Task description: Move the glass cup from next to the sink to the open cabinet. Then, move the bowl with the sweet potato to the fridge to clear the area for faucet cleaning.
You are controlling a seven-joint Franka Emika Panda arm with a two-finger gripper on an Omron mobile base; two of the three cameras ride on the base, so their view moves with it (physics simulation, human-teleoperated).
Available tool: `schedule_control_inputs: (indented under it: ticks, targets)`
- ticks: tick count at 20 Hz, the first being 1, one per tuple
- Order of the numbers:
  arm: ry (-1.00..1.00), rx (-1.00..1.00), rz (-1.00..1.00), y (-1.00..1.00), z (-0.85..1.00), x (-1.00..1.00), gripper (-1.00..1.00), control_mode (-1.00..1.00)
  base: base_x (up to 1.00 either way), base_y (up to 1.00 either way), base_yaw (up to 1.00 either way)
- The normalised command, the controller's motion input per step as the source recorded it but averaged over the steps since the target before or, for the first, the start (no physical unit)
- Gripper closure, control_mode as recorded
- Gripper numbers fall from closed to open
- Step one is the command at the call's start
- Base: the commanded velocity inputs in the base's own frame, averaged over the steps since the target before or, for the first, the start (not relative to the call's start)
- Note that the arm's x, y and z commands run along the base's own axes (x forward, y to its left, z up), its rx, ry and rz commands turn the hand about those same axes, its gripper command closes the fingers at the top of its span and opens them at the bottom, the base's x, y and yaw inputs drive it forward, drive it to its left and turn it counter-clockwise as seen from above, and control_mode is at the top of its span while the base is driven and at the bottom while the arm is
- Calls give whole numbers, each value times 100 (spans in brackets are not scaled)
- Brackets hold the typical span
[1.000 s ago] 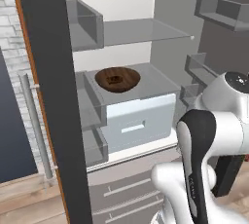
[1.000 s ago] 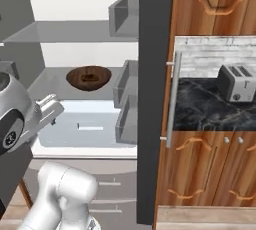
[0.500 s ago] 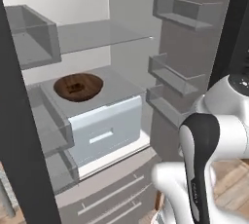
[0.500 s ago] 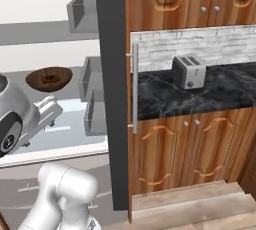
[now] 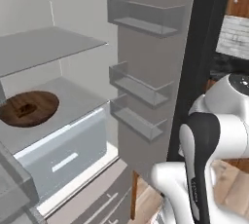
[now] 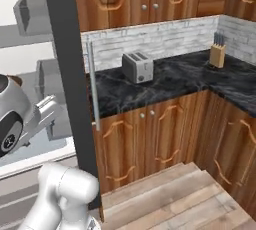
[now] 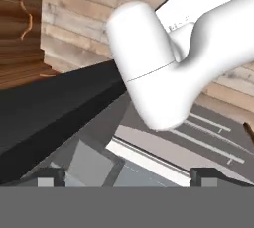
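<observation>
Bowl (image 5: pixel 28 109) resting on the lower shelf inside the fridge (image 5: pixel 146 96) (sweet potato (image 5: pixel 23 110) in its middle); claw (image 7: pixel 126 175) spread wide, empty, below that shelf.

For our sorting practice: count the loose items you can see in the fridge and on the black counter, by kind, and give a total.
Wooden bowl: 1
Sweet potato in the bowl: 1
Toaster: 1
Knife block: 1
Total: 4
</observation>
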Motion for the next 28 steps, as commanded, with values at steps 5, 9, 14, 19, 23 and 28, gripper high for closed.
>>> schedule_control_inputs:
  ticks: [5, 9, 14, 19, 23, 28]
  targets:
    - [0, 0, 0, 0, 0, 0, -100, 100, -39, 0, -94]
    - [0, 0, 0, 0, 0, 0, -100, 100, -33, 0, -98]
    - [0, 0, 0, 0, 0, 0, -100, 100, -8, -55, -86]
    - [0, 0, 0, 0, 0, 0, -100, 100, 19, -100, -42]
    - [0, 0, 0, 0, 0, 0, -100, 100, 100, -7, -13]
    - [0, 0, 0, 0, 0, 0, -100, 100, 100, 13, -12]
